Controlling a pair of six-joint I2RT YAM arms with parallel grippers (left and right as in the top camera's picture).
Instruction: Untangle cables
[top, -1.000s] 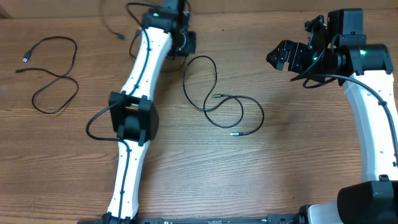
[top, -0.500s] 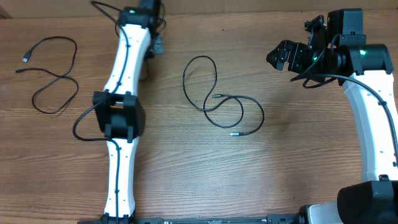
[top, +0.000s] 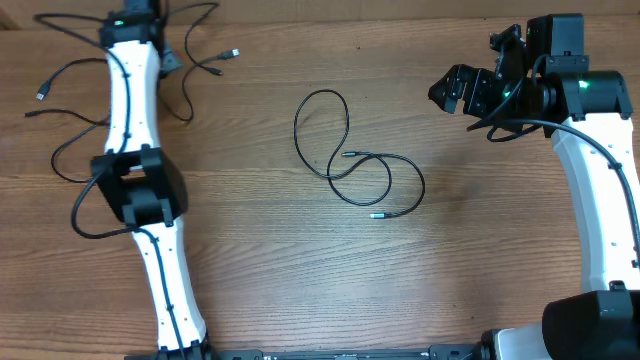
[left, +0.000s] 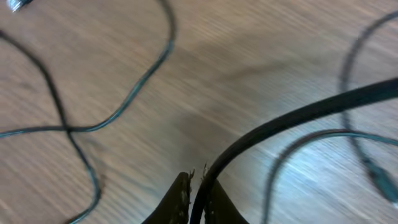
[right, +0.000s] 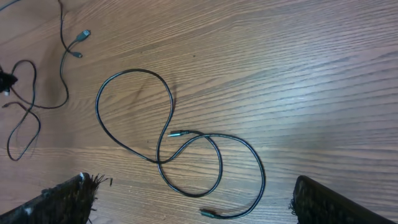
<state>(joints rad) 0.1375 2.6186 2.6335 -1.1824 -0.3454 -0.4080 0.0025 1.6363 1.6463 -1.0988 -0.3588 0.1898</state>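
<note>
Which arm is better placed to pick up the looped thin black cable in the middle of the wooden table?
Right, likely. The right pincer is open and faces the looped thin black cable; the left pincer is at the far corner, shut on another thin black cord.

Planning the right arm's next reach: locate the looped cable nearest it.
Overhead view: the looped cable lies loose at the middle of the table, left of the open right gripper and apart from it.

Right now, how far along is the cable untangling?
Done: one cable lies alone in the middle, clear of the others. In hand: the left gripper looks shut on a second cable at the far-left corner. Left: pulling it clear of the third cable nearby; the right gripper hangs open.
</note>
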